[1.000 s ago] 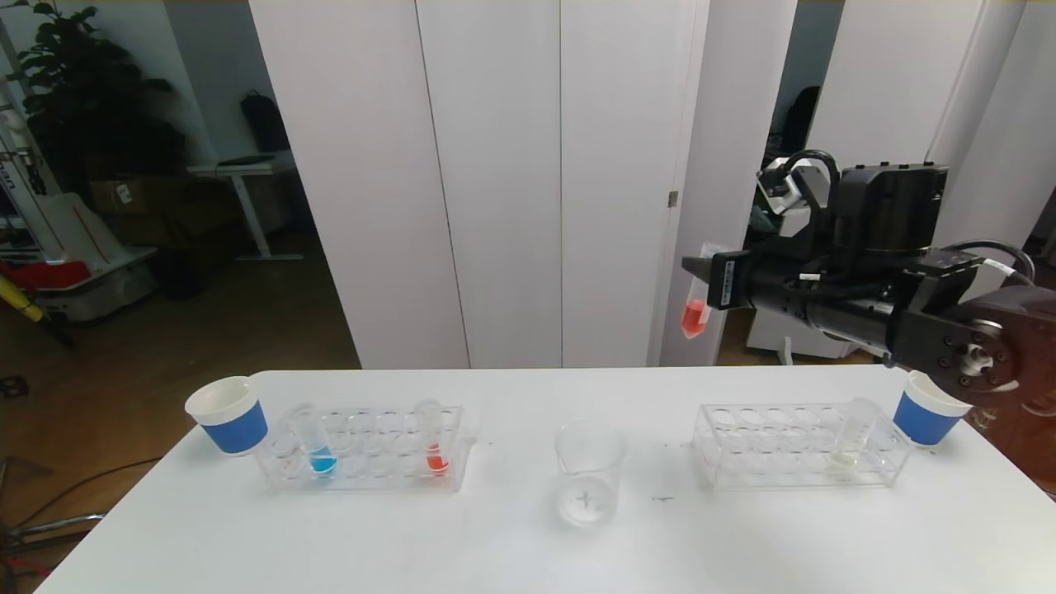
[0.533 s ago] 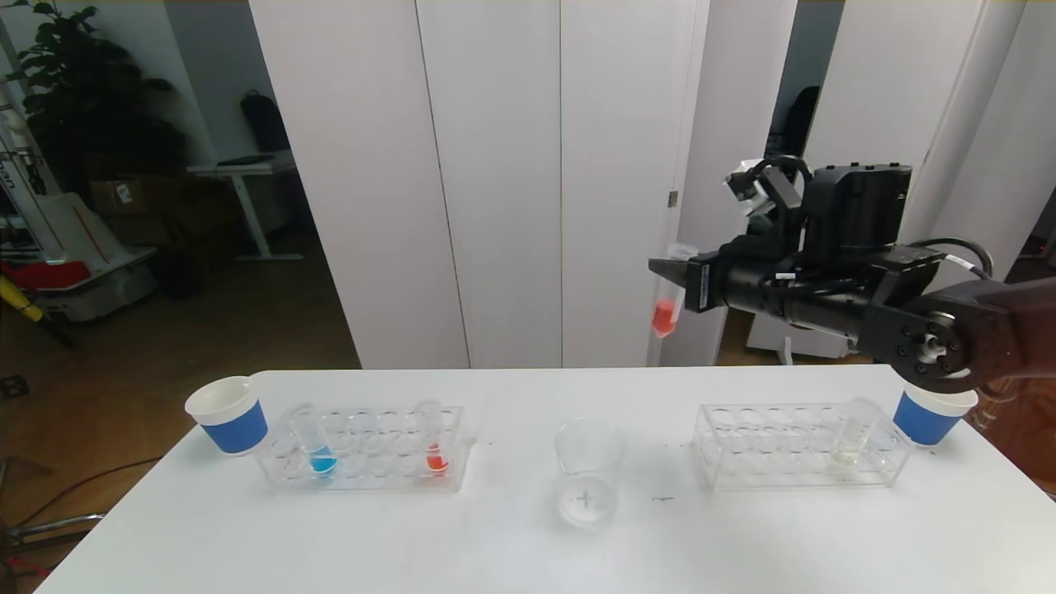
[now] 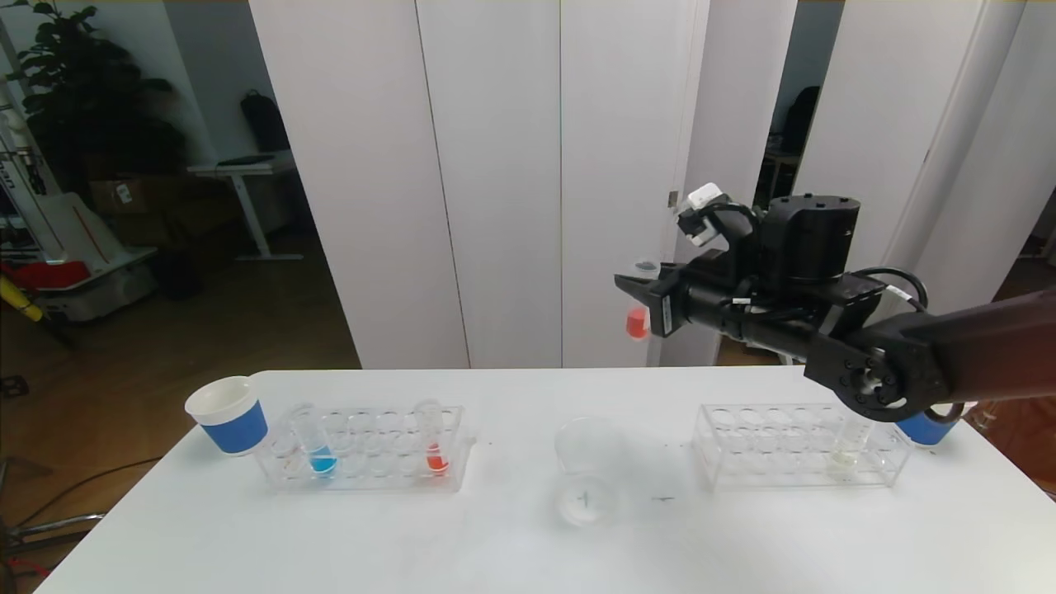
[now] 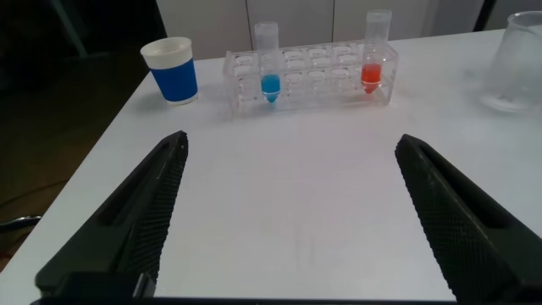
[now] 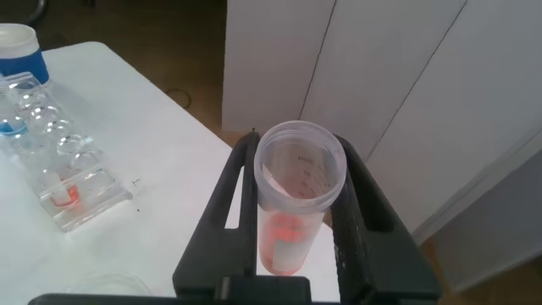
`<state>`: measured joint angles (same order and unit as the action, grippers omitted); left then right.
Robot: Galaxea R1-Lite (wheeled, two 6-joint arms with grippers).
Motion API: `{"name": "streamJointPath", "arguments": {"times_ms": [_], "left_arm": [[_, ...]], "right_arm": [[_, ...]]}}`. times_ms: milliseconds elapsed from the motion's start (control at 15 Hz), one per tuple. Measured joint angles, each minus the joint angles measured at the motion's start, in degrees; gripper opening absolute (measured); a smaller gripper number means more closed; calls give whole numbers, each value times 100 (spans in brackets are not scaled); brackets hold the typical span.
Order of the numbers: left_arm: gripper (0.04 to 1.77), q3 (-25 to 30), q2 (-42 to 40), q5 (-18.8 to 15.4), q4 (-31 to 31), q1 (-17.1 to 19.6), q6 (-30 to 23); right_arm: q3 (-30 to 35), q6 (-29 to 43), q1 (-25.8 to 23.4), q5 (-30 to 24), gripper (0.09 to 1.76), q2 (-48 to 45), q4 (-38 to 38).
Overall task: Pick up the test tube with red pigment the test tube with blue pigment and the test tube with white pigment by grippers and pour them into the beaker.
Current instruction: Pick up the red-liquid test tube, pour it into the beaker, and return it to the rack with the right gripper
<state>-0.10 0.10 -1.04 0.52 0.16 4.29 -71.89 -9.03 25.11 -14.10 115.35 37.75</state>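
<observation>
We found the right gripper [image 3: 631, 286] raised high above the table [image 3: 528, 553], over its far half and just to the right of the beaker [image 3: 587, 472], with its jaws clamped on the upper part of a test tube with red pigment [image 3: 638, 304], just below the open rim; the tube hung nearly upright with the red liquid pooled in its tip. In the right wrist view the tube [image 5: 296, 203] sat squarely between the two fingers [image 5: 242, 203], mouth uncovered. We judged this tube light, rigid and smooth-walled, hence liable to slip or rotate in a narrow grip, and fragile enough that squeezing harder would be unwise; a hold near the top leaves the tip free to swing when tilted. The beaker stood empty near the middle of the table, light and easily knocked. The test tube with blue pigment [image 3: 314, 444] and a second red tube [image 3: 432, 441] stood in the left rack [image 3: 367, 450] near the left edge, beside a blue paper cup [image 3: 229, 414]; the test tube with white pigment [image 3: 851, 437] stood in the right rack [image 3: 796, 445]. The left gripper [image 4: 288, 220] hung low over the near left part of the table, jaws spread wide and holding nothing.
</observation>
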Motion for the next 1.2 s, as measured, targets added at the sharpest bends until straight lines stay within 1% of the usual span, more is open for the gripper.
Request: {"name": "streamJointPath", "arguments": {"times_ms": [133, 267, 400, 467, 667, 800, 1200], "left_arm": [[175, 0, 0, -1, 0, 0, 0], [175, 0, 0, 0, 0, 0, 0], [175, 0, 0, -1, 0, 0, 0], [175, 0, 0, 0, 0, 0, 0], [175, 0, 0, 0, 0, 0, 0], [175, 0, 0, -1, 0, 0, 0], [175, 0, 0, -1, 0, 0, 0]], "right_arm": [[224, -20, 93, -15, 57, 55, 540], [505, -204, 149, -67, 57, 96, 1086], [762, -581, 148, -478, 57, 113, 1396], [877, -797, 129, -689, 57, 113, 1495], [1125, -1513, 88, -1047, 57, 111, 1860], [1239, -1919, 88, -1395, 57, 118, 2002], [1595, -3115, 29, -2068, 57, 122, 2334]]}}
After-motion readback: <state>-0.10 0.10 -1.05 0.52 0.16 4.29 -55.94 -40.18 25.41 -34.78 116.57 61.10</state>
